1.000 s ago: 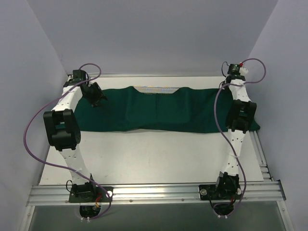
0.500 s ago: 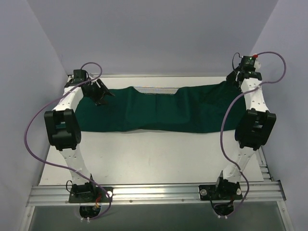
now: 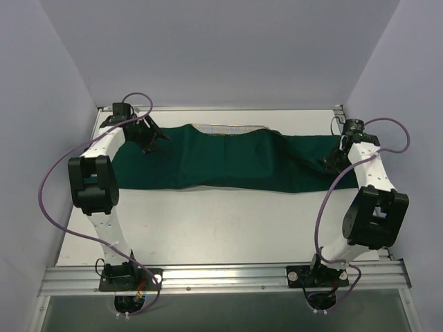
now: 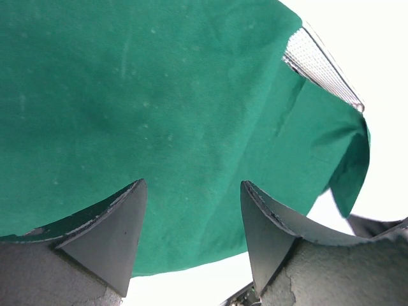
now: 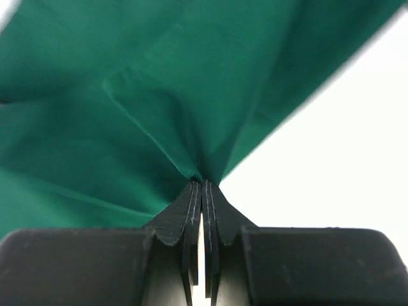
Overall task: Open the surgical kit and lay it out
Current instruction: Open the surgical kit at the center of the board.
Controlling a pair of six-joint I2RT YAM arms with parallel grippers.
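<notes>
The dark green cloth wrap [image 3: 228, 159] is lying across the far tabletop [image 3: 221, 228], covering the wire-mesh tray [image 4: 319, 60] except for one edge. The right tool [image 5: 203, 182] is pinching a fold at the cloth's right end. The left tool [image 4: 191, 185] is hovering spread over its left end. A one-sided pull is likely risking dragging the tray, or the thin fold slipping free.
</notes>
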